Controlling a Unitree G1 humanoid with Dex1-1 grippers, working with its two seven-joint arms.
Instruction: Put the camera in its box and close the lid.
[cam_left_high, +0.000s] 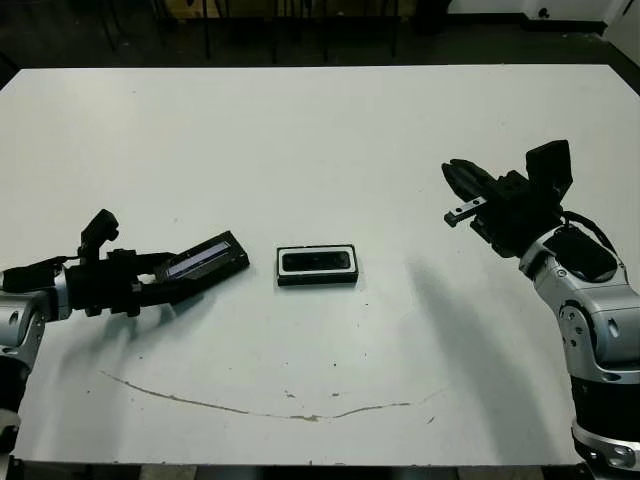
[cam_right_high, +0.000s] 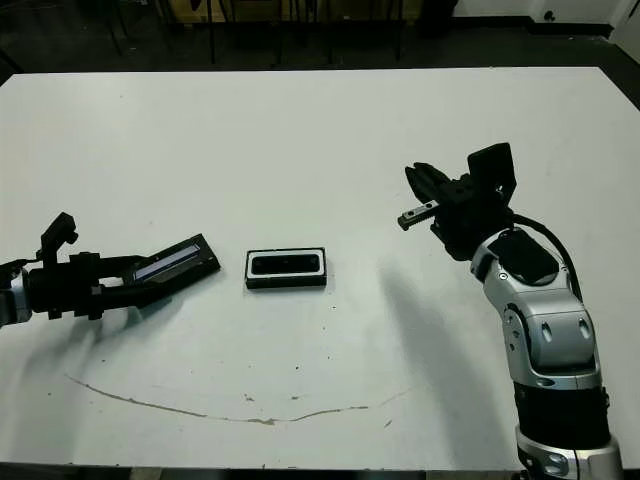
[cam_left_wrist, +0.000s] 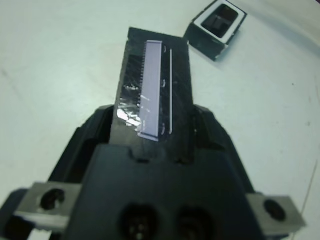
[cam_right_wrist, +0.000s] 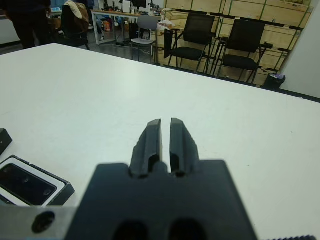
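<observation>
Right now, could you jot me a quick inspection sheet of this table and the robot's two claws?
Surface: white table, with a thin brownish line near the front edge.
Job's things: box open at centre, camera lying inside; lid off, left of the box.
Clutter: nothing seen.
Claws: left claw grips the lid; right claw shut, empty, raised on the right.
Cables: black cable on the right arm.
Surroundings: chairs, a person standing.
</observation>
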